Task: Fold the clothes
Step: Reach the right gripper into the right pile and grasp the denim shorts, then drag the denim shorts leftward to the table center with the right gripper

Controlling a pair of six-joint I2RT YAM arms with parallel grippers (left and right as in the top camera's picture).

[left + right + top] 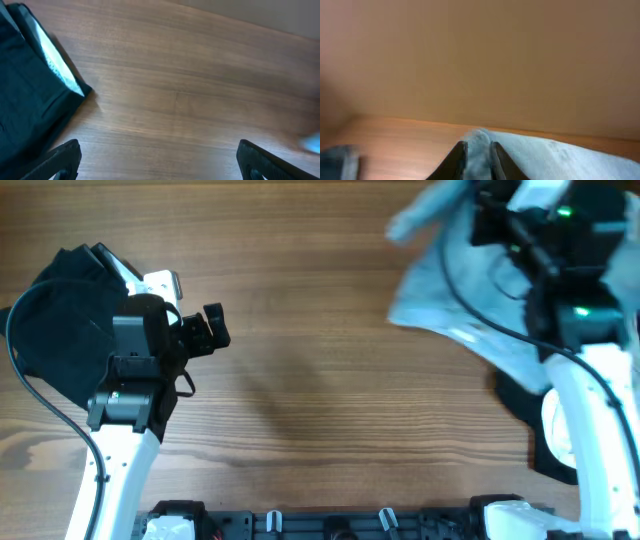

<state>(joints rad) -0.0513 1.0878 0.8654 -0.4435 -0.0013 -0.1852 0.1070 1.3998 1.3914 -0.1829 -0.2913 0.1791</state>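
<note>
The light-blue denim shorts (455, 290) hang bunched at the top right of the overhead view, lifted off the table. My right gripper (479, 150) is opening on a fold of the shorts (555, 155); in the overhead view it (490, 220) sits above the cloth. A folded black garment (60, 320) lies at the far left, partly under my left arm; it also shows in the left wrist view (30, 100). My left gripper (212, 328) is open and empty over bare wood, right of the black garment. In the left wrist view its fingers (160, 162) are wide apart.
A white strip (57, 60) shows along the black garment's edge. Another black garment (525, 405) with something white (558, 425) lies at the right under my right arm. The wooden table (320, 380) spans the view. The arm bases stand along the front edge.
</note>
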